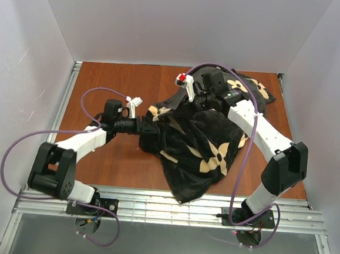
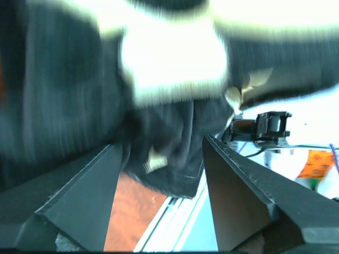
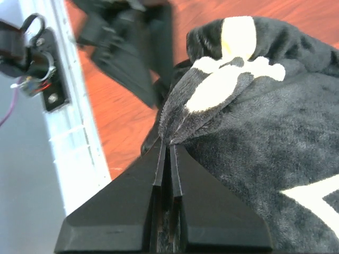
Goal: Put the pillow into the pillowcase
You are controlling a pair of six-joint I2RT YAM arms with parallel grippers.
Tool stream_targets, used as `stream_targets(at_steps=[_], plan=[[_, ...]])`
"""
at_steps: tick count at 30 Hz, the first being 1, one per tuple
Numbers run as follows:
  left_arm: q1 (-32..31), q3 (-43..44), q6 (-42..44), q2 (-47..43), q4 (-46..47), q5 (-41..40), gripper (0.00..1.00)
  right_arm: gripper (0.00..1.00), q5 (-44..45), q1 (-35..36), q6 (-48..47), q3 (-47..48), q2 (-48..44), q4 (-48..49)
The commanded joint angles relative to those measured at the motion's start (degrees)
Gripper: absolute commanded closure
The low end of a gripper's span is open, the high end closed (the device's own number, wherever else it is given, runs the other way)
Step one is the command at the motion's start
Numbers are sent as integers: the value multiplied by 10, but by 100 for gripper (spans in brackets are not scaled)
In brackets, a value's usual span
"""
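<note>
The black plush pillowcase [image 1: 204, 141] with tan flowers lies bunched over the middle and right of the table, and its lower corner hangs over the near rail. The pillow is hidden; no white cushion shows in the top view. My right gripper [image 1: 189, 103] is at the case's upper edge, and in the right wrist view it [image 3: 169, 144] is shut on a pinched fold of the pillowcase [image 3: 275, 132]. My left gripper [image 1: 145, 125] is at the case's left side. It [image 2: 162, 142] is open, and a hem of the pillowcase [image 2: 175, 159] hangs just beyond its fingertips.
The brown table [image 1: 108, 157] shows bare to the left of the fabric. A metal rail [image 1: 153, 196] runs along the near edge. White walls close in the left, back and right. Purple cables [image 1: 96, 92] loop above both arms. The left arm [image 3: 132, 47] shows blurred in the right wrist view.
</note>
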Motion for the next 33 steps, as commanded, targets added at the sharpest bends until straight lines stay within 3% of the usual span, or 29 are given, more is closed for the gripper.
stream_targets(at_steps=[1, 3, 4, 5, 8, 13, 15, 16, 17, 18, 21, 22, 24, 25, 28, 30, 33], plan=[[-24, 0, -105, 61, 125, -31, 41, 99, -82, 8, 38, -23, -8, 59], [-22, 25, -112, 121, 137, -50, 47, 99, -93, 8, 70, -18, 3, 88], [-19, 40, -109, 145, 135, -53, 68, 99, -100, 8, 81, -11, 8, 96], [-6, 60, -102, 162, 132, -52, 78, 99, -108, 8, 90, -5, 19, 105], [51, 140, -81, 204, 119, -50, 100, 99, -100, 8, 102, 41, 46, 115], [123, 333, 13, 241, 15, -114, 100, 99, -49, 20, 162, 91, 92, 157], [141, 357, 21, 239, 14, -119, 100, 99, -31, 34, 168, 111, 127, 168], [142, 367, 25, 232, 8, -121, 93, 99, -19, 48, 172, 120, 139, 175], [141, 371, 34, 230, -3, -119, 74, 98, -13, 54, 179, 141, 164, 180], [142, 378, 59, 228, -21, -111, 50, 67, -21, 57, 178, 157, 178, 169], [163, 392, 101, 201, -133, -126, 40, 33, -36, 32, 145, 162, 182, 93], [170, 381, 130, 186, -164, -128, 31, 30, -35, -4, 130, 155, 175, 67], [175, 335, 177, 135, -198, -129, 29, 27, -25, -56, 74, 117, 143, 11], [172, 320, 230, 117, -235, -120, 6, 25, -13, -111, 48, 100, 130, -1], [137, 249, 293, 58, -296, -137, 5, 21, 132, -186, -67, 43, 82, -42], [81, 204, 347, 26, -312, -189, 5, 22, 188, -207, -133, 7, 61, -38], [24, 187, 367, 29, -293, -230, 5, 26, 249, -223, -154, -47, 74, -15]])
